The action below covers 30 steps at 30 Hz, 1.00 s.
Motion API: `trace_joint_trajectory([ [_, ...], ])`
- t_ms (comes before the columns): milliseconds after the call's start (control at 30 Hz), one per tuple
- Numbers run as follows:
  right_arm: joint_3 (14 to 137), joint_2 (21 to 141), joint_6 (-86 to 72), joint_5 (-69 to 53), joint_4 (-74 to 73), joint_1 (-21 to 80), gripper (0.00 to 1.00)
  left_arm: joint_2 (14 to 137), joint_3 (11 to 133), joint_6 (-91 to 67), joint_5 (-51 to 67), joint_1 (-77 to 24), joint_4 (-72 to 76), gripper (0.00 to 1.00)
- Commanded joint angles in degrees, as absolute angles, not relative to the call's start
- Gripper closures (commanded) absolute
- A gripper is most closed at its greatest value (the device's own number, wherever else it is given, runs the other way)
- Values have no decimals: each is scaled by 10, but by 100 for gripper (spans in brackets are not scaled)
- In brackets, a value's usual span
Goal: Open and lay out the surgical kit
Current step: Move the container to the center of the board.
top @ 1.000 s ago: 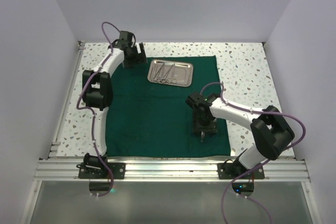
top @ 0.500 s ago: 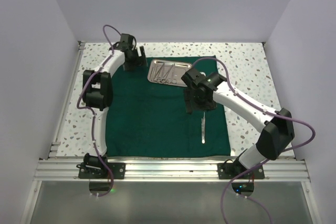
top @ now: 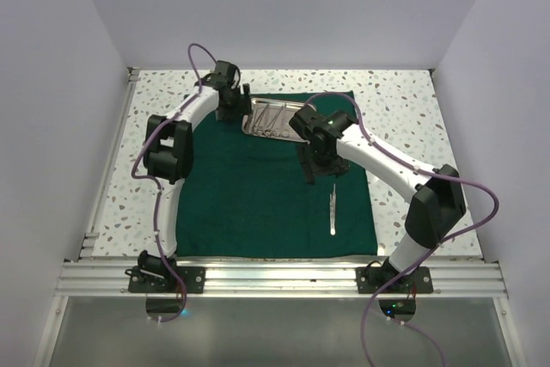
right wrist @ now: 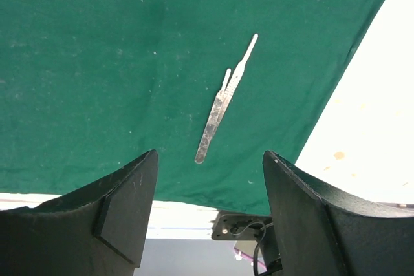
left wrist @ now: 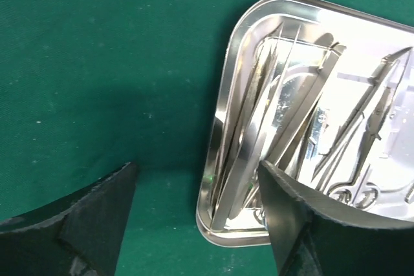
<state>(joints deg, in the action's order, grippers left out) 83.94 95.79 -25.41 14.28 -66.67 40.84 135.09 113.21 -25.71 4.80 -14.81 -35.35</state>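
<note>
**Lying unwrapped: the surgical kit**

The dark green square cloth wrap (top: 258, 186) is spread flat on the speckled white surface (top: 404, 109). At the middle of its far edge sits the shiny rectangular steel tray (top: 268, 118), with slim steel tweezers (left wrist: 259, 114) and scissors (left wrist: 359, 140) packed inside. Two slim steel instruments lie together on the cloth's near right part. The left pincer (left wrist: 194, 218) hangs over the tray's left end, fingers spread wide, holding nothing. The right pincer (right wrist: 207, 205) hovers between the tray and the two instruments, likewise wide open and empty.
</note>
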Motion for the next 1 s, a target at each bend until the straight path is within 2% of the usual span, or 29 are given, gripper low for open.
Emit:
trace_joint_trajectory([
  [0,874,960,-230,137,-677,403,31,1326,1128,-242,16,-153,-352,21],
  [433,891,965,-221,119,-671,363,37,1325,1129,-239,-13,-155,-354,60],
  [767,882,961,-219,99,-659,303,40,1319,1119,-224,-15,-177,-350,71],
  [867,877,959,-220,99,-654,296,42,1320,1121,-221,-16,-182,-355,82],
  [900,875,958,-220,99,-652,294,42,1319,1121,-221,-17,-184,-356,95],
  [933,873,957,-218,101,-650,292,42,1318,1121,-220,-17,-184,-357,100],
  [967,872,958,-218,104,-650,290,43,1317,1121,-219,-18,-185,-359,100],
])
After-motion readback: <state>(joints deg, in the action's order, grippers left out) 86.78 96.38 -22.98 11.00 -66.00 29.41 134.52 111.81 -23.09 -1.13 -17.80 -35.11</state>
